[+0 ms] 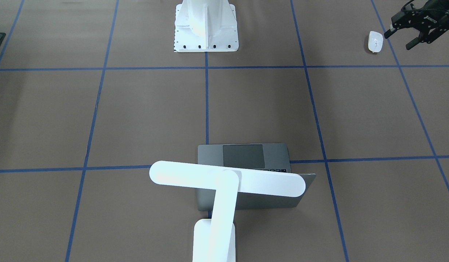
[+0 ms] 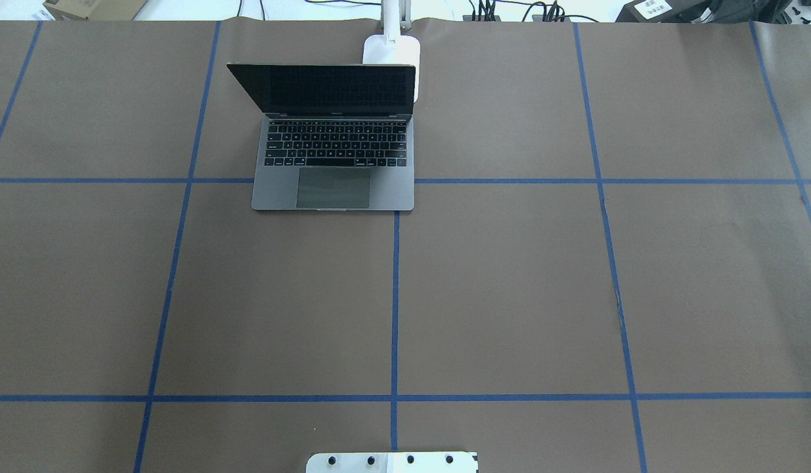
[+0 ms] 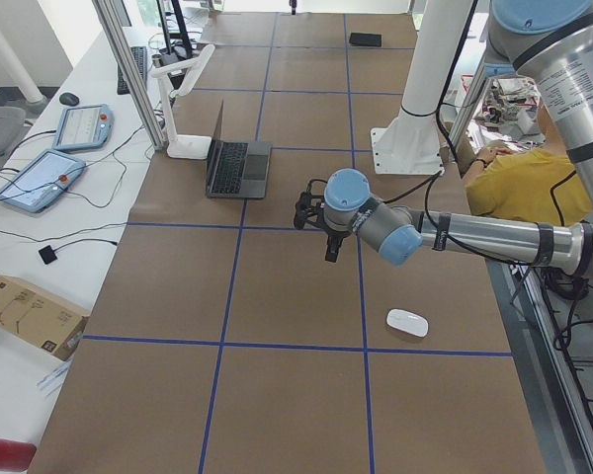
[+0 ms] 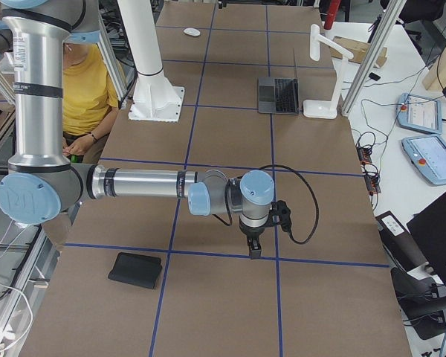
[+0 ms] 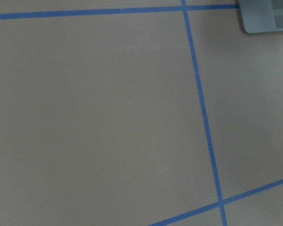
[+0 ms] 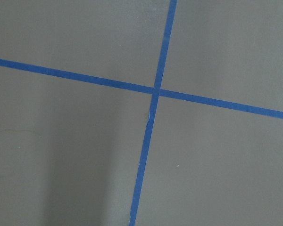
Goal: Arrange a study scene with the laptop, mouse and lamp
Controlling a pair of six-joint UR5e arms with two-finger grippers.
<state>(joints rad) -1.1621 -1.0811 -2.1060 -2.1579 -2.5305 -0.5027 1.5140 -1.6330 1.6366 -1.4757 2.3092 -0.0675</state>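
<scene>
The thing you're going for next looks to be the small white rounded mouse (image 1: 376,41). It's sitting flat on the brown paper-covered table (image 2: 510,295), out at the robot's left end and close to the robot's own edge. That's well apart from the slim grey metal laptop (image 2: 333,164), which is standing open toward the far side with the all-white T-shaped desk lamp (image 1: 224,182) rising just behind its screen. The mouse's long axis is running roughly from the robot's side toward the far side, so its narrow width is lying along the table's length.

The left gripper (image 1: 398,40) is hanging in the air near the mouse, not touching it. In the front-facing view one fingertip is reading as just beside the mouse. The left side view, though, is showing the gripper up off the table, with the mouse lower and more toward the robot. So you're probably looking at a descent plus a sideways shift, and I can't tell you the exact offset. The left wrist view isn't catching the mouse at all, just paper, blue tape lines and a grey corner.

Its jaws are spread wide with nothing between them, and by my guess that's plenty for the mouse's narrow width.

The right gripper (image 4: 253,249) is way off at the other end, pointing down near the flat black rounded-corner mat (image 4: 136,270). It's only showing in a side view, so I can't tell how its jaws are standing. The left arm is clearly your nearer one.
</scene>
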